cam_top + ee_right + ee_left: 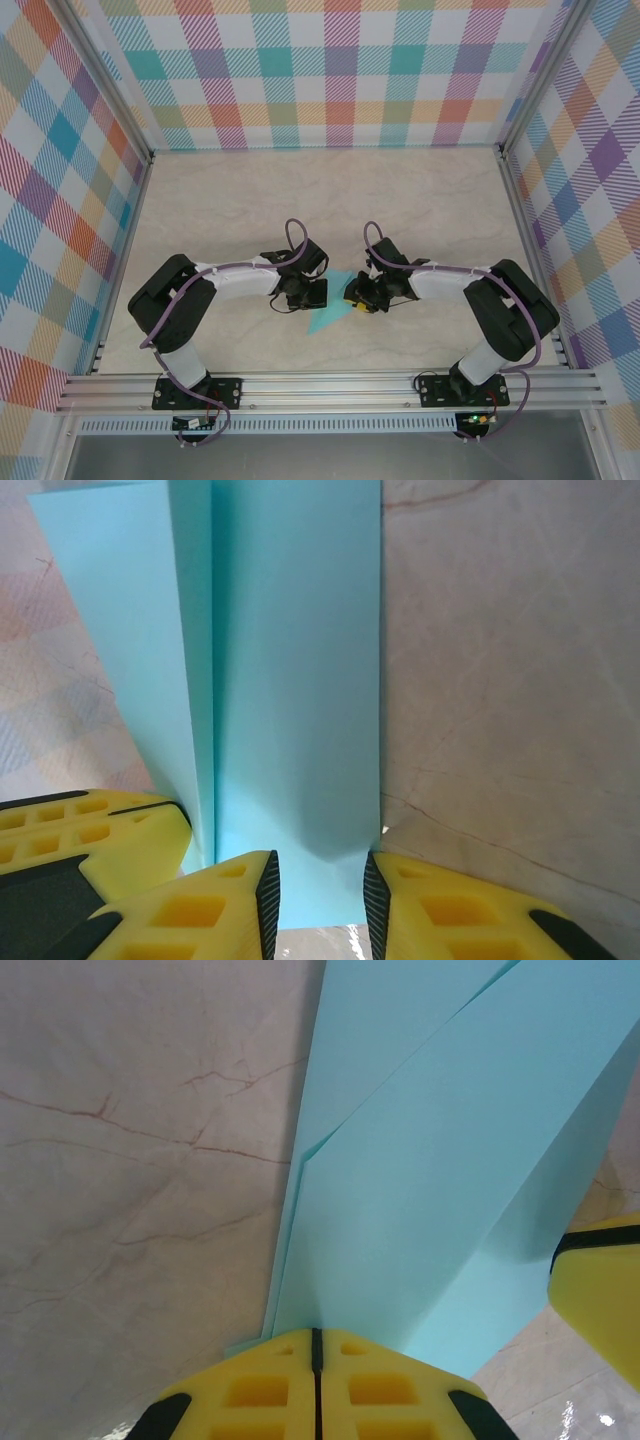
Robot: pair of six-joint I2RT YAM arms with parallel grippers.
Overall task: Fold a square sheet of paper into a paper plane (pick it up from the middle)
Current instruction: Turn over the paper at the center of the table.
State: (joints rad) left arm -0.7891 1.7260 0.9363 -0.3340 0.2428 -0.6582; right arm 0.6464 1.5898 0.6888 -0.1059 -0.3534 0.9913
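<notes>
Left claw (pixel 316 1345) — pinching creased paper (pixel 430 1160)

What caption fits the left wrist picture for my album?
Left gripper pinching the folded teal paper over a marbled table.

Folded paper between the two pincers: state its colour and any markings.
Plain light teal, unmarked; the folded paper shows best in the right wrist view.

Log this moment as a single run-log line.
phase: folding | sheet of paper: creased, layers overlapping, on table | left gripper: shut on sheet edge | right gripper: open, astride sheet
</notes>
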